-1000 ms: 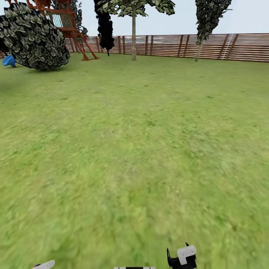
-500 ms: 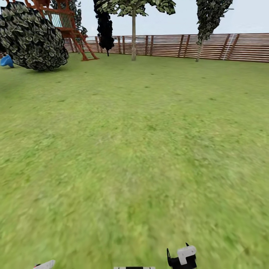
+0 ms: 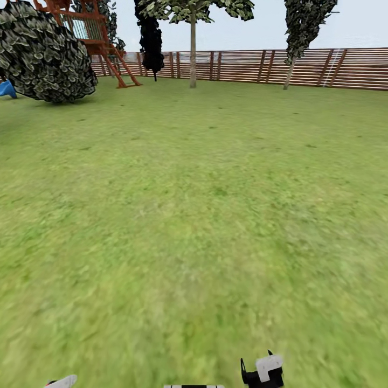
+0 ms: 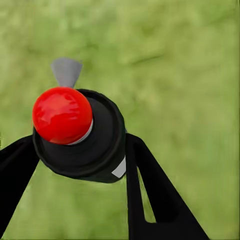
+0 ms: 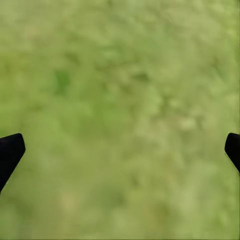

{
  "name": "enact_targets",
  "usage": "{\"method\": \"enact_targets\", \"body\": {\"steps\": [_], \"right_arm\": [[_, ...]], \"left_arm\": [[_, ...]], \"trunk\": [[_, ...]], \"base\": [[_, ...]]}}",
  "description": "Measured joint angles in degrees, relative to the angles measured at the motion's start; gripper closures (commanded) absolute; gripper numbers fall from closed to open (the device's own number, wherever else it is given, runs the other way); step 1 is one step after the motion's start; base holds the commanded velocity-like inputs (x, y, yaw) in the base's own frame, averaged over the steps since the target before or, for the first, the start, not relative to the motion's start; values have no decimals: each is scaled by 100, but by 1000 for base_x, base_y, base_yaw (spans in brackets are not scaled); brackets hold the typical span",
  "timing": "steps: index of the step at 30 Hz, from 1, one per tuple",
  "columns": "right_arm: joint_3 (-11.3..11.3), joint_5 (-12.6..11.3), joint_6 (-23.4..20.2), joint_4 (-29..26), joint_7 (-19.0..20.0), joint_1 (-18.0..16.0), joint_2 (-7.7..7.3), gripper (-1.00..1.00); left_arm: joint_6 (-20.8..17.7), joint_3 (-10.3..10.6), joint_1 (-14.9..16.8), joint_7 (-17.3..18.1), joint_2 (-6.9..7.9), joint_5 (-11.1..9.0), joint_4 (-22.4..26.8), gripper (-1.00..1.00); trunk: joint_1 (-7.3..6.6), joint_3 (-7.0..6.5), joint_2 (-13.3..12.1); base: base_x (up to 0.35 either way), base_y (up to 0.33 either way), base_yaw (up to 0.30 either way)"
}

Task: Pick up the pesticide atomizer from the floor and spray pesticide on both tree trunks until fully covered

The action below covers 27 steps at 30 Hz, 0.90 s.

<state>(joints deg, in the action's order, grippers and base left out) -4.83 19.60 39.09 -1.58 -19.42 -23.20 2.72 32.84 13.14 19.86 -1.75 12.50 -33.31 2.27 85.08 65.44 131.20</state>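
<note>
the left claw (image 4: 80, 165) pinches the pesticide atomizer (image 4: 80, 135), red knob up, over the grass floor (image 3: 194, 226); the right claw (image 5: 120, 150) is spread wide above that grass.

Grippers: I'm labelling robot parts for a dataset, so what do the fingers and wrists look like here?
Left gripper has flat, matte black fingers that taper toward the tips. Right gripper shows black, rounded fingertips at both frame edges. In the head view, the right wrist is a black body with a white blocky cover. No cables or markings visible.
</note>
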Motion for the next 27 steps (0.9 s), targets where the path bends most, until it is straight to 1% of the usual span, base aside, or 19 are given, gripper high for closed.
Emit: {"method": "enact_targets", "body": {"steps": [9,15,27], "right_arm": [[0,0,-1,0,0,0,0,-100],[0,0,-2,0,0,0,0,-100],[0,0,-2,0,0,0,0,-100]], "left_arm": [[-12,15,0,-15,25,13,1,100],[-8,18,0,-19,-15,36,-3,100],[-20,20,0,-26,-28,36,-8,100]], "trunk": [[0,0,0],[0,0,0],[0,0,0]], "base": [[340,0,0],[340,0,0],[340,0,0]]}}
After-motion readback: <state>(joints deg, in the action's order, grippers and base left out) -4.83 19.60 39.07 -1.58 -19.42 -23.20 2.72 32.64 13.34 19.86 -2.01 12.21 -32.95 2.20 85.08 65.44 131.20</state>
